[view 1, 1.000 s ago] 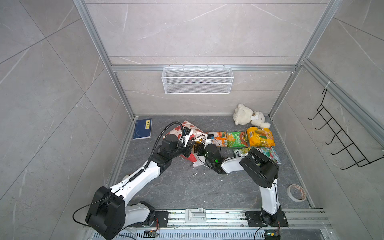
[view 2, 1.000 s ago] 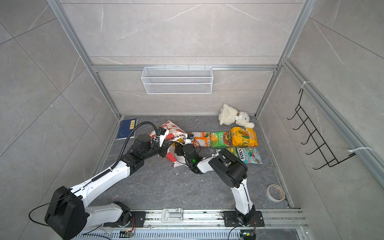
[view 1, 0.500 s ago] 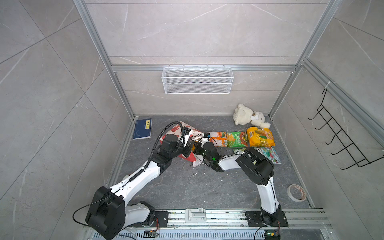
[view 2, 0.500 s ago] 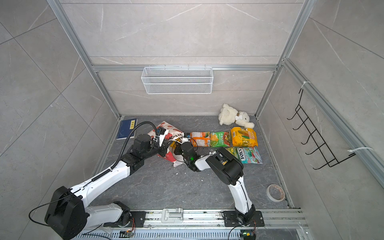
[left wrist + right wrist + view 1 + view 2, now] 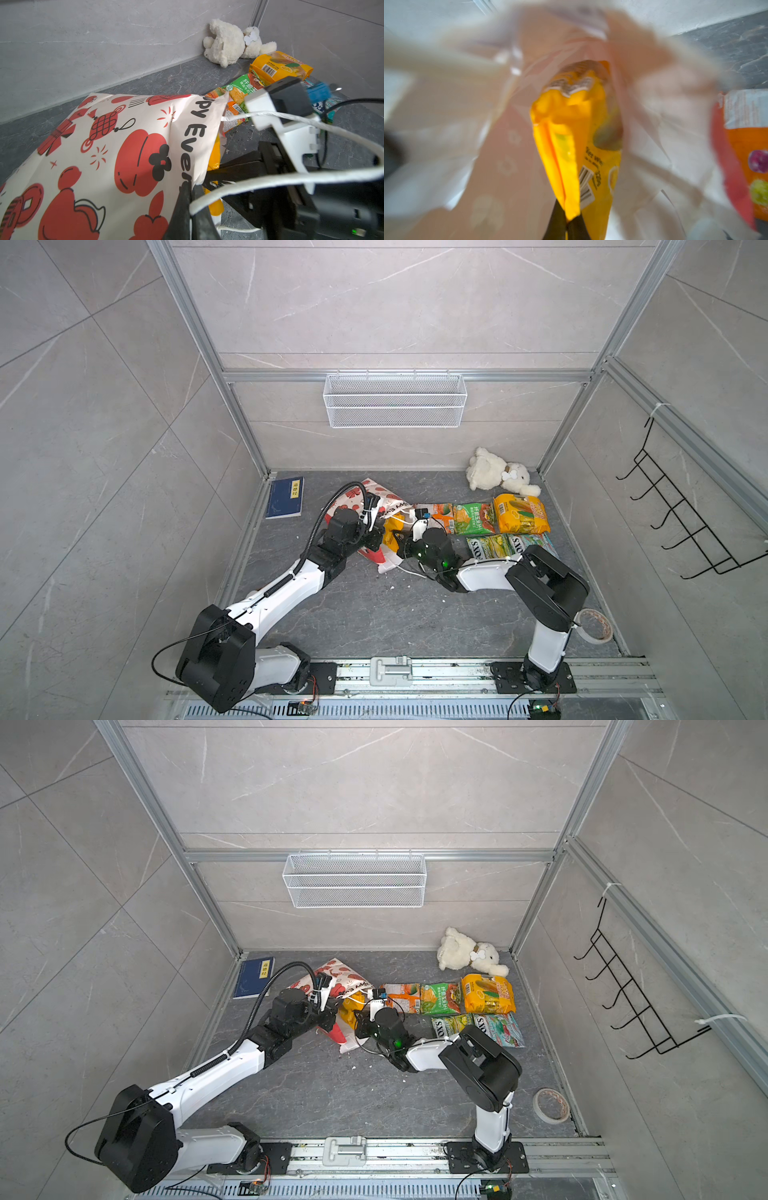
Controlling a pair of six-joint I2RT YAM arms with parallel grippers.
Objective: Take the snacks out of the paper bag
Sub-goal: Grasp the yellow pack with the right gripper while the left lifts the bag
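**Right gripper** (image 5: 566, 219): jaws closed to a thin gap on the end seam of a yellow snack packet (image 5: 571, 133). The packet lies inside the paper bag (image 5: 99, 153), just within its mouth.

**Left gripper** (image 5: 190, 194): jaws closed on the rim of the bag's mouth, holding the upper wall raised.

**Likely failures.**
- The hold takes only a narrow margin of slick film, so a brisk pull may let the packet slip back.
- A white cord handle (image 5: 291, 178) drapes across the right wrist. Withdrawal could snag it and drag the bag along.
- Such a drag would load the pinched paper rim, which may tear.

**Surroundings.** In a top view, five packets already lie outside, beside the bag's mouth:
- an orange packet (image 5: 440, 517)
- a green packet (image 5: 473, 519)
- a yellow-orange corn packet (image 5: 520, 514)
- two FOX'S packets (image 5: 490, 546) nearer the arms

A white plush toy (image 5: 496, 472) occupies the far corner. A blue book (image 5: 286, 497) lies well apart on the other side.
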